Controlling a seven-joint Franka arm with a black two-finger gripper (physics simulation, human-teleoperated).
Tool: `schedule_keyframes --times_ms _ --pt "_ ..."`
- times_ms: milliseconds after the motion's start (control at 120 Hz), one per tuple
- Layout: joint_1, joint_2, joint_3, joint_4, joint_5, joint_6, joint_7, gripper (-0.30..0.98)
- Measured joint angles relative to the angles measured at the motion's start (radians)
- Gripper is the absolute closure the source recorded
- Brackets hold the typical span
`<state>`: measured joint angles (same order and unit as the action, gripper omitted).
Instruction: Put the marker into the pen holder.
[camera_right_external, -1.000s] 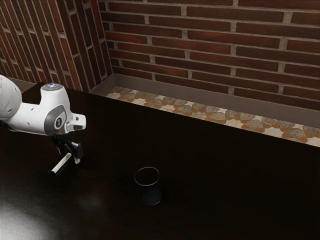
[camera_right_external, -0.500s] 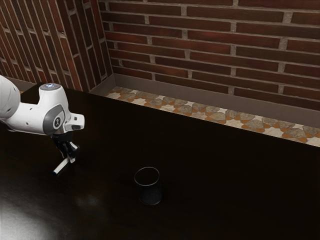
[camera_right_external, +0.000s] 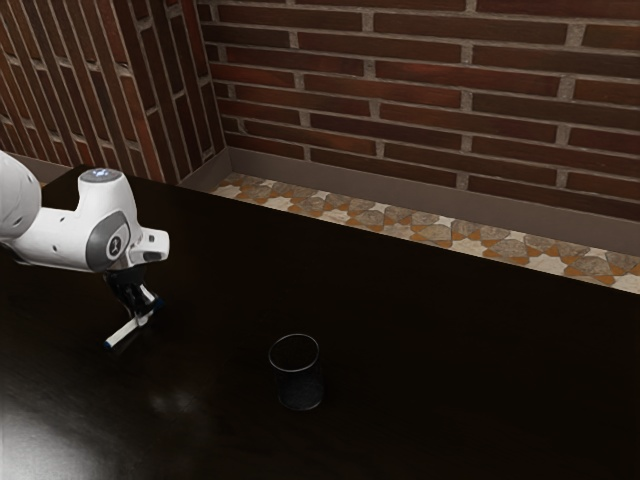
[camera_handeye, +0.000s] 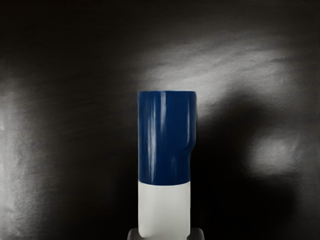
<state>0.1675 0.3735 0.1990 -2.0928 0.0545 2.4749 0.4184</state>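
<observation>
Clock directions are read from the gripper as centre of the exterior view's dial. One white robot arm with grey joint covers enters from about ten o'clock and carries one black two-finger gripper, low over one dark, glossy table. The gripper is grasping one slender cylindrical marker with a white barrel; in the wrist view only a little of the gripper shows, at the barrel's lower end. The marker lies at a slant across the grip: its long white portion points toward eight o'clock, and its single dark-blue, glossy cap toward two. The cap projects beyond the fingers and bears one raised ridge along its side. Whether the marker touches the table cannot be told. One dark, round, open-topped pen holder with a thin pale rim stands upright on the table toward four o'clock, well apart from the gripper; the marker is outside it. Beyond the table, two red-brown brick wall faces meet at a corner, one toward eleven o'clock, the other toward one to two, with one patterned stone floor strip between two and three.
</observation>
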Motion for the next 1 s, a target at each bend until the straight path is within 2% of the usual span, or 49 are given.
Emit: schedule_keyframes --times_ms 183,267,492,625,683,783,1000 --pt "-0.001 -0.056 -0.007 0.0 0.011 -0.001 -0.018 0.78" --pt "-0.001 -0.1 -0.04 -0.001 0.014 -0.002 -0.028 0.79" --pt "-0.008 -0.25 -0.284 -0.016 0.015 -0.019 -0.071 0.79" --pt "-0.016 -0.283 -0.47 -0.016 -0.033 -0.011 -0.111 0.79" --pt "-0.045 -0.293 -0.522 -0.015 -0.05 0.003 -0.129 0.79" --pt "-0.071 -0.29 -0.555 -0.022 -0.069 0.04 -0.156 0.79" --pt "-0.045 -0.248 -0.562 -0.062 -0.079 0.207 -0.179 0.79"
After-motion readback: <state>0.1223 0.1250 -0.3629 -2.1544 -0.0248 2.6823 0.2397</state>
